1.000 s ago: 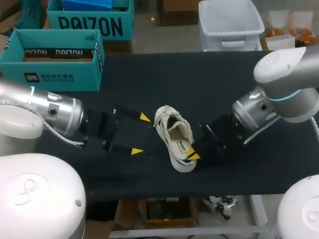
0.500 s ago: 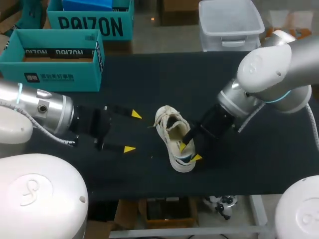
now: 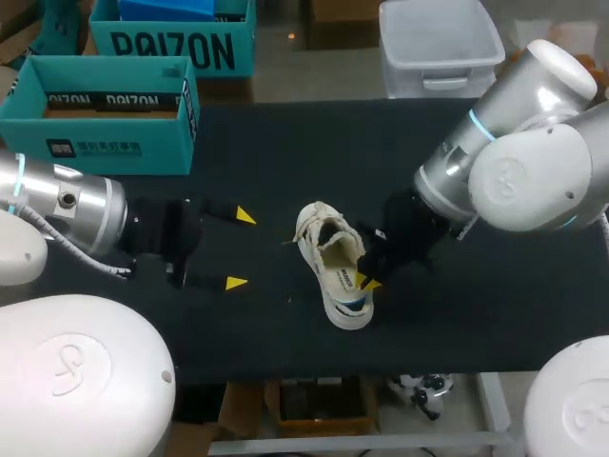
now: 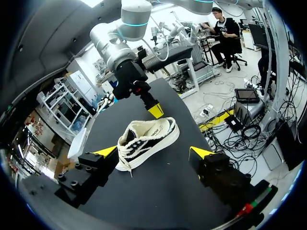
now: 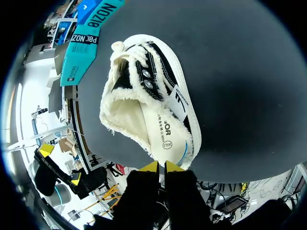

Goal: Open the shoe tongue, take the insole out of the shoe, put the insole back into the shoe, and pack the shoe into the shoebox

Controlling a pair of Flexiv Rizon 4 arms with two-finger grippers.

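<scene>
The white shoe (image 3: 333, 263) sits on its sole near the middle of the black table (image 3: 285, 152), toe towards the far edge, with the insole (image 5: 165, 136) lying inside its open mouth. The right gripper (image 5: 161, 166) is just beside the heel, its yellow-tipped fingers (image 5: 149, 166) drawn together with only a hairline gap; whether they pinch anything is unclear. The left gripper (image 3: 240, 249) is off to the left of the shoe without touching it, fingers spread wide apart. The open teal shoebox (image 3: 105, 114) stands at the table's far left corner, well apart from the shoe.
</scene>
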